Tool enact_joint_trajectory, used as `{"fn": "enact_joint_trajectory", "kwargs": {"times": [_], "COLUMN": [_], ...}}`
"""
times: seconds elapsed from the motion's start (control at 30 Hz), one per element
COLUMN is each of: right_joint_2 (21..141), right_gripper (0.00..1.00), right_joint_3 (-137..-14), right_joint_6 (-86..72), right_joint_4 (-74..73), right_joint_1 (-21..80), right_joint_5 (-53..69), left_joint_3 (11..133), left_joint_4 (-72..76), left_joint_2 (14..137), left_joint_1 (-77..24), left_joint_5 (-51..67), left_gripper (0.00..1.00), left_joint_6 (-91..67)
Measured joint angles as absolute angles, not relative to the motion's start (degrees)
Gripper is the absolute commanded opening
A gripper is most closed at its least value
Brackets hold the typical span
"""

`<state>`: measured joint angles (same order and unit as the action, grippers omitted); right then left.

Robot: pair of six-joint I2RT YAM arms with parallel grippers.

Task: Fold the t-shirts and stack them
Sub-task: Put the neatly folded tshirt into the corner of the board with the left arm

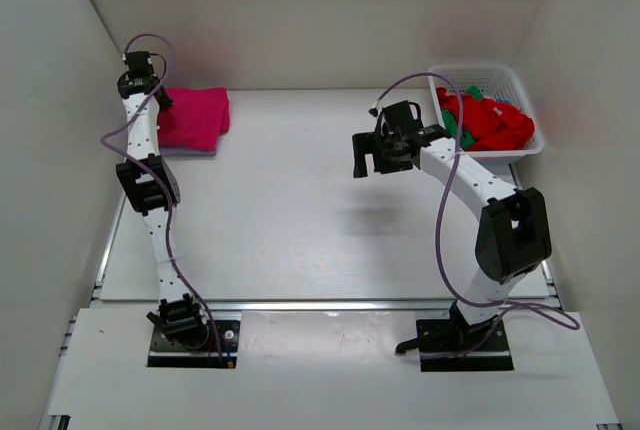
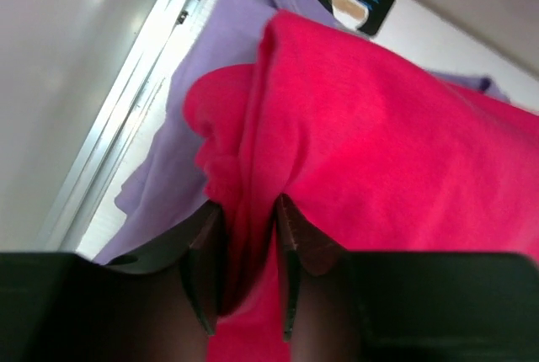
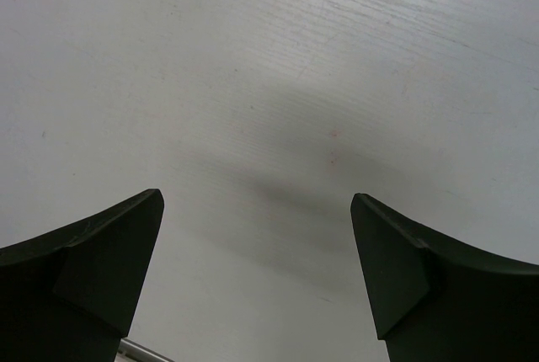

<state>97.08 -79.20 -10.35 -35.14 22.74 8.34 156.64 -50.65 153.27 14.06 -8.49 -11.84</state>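
At the far left of the table (image 1: 300, 210) the magenta-pink t-shirt (image 1: 195, 118) lies folded on top of the lavender t-shirt (image 2: 194, 67), whose edges show beyond it on the left and far sides. A dark label with printed letters shows on the table beside the lavender cloth at its far end. The left tool (image 2: 248, 210) sits at the left edge of this pile, its fingers (image 2: 290, 236) drawn narrow with a raised fold of the magenta-pink cloth filling the gap and touching both. The right tool (image 3: 257, 202) hangs above bare table right of centre, spread wide and holding nothing. Just beyond it, in the far right corner, the white lattice basket (image 1: 480, 68) holds a heap of red t-shirts (image 1: 495, 120) with green cloth (image 1: 450, 128) among them.
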Motion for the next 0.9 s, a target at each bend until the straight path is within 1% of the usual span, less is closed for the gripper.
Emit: {"fn": "enact_joint_trajectory", "kwargs": {"times": [0.07, 0.27, 0.4, 0.47, 0.53, 0.6, 0.63, 0.7, 0.9], "right_joint_2": [97.32, 97.36, 97.54, 97.56, 97.69, 97.84, 97.84, 97.8, 95.42], "right_gripper": [0.91, 0.92, 0.92, 0.93, 0.94, 0.95, 0.97, 0.99, 0.99], "right_joint_3": [-79.29, -79.35, -80.27, -81.12, -82.43, -83.77, -84.16, -84.55, -82.37], "right_joint_6": [-10.59, -10.98, -11.0, -11.09, -11.27, -11.42, -11.6, -11.99, -14.74], "right_joint_4": [-35.35, -36.82, -38.02, -38.37, -38.85, -39.2, -39.27, -39.46, -40.07], "right_joint_1": [23.31, 24.77, 25.17, 25.45, 25.52, 25.74, 25.85, 26.15, 26.13], "right_joint_5": [7.94, 7.22, 6.44, 5.91, 5.3, 4.6, 4.21, 3.33, -0.62], "left_joint_3": [157.45, 159.92, 160.44, 160.44, 160.44, 160.44, 160.24, 159.61, 156.2], "left_joint_4": [-50.61, -50.59, -50.59, -50.68, -50.61, -50.61, -50.61, -50.96, -53.1], "left_joint_2": [153.62, 154.58, 155.22, 155.24, 155.02, 154.65, 154.19, 152.88, 146.08], "left_joint_1": [14.46, 15.53, 16.12, 16.19, 16.19, 16.51, 16.56, 16.91, 18.74], "left_joint_5": [-8.54, -8.82, -8.75, -8.78, -8.84, -9.1, -9.13, -9.08, -8.78], "left_gripper": [0.38, 0.37, 0.41, 0.47, 0.66, 0.76, 0.79, 0.81, 0.83], "left_joint_6": [-12.58, -14.83, -15.66, -15.68, -15.64, -16.27, -16.64, -17.23, -17.89]}}
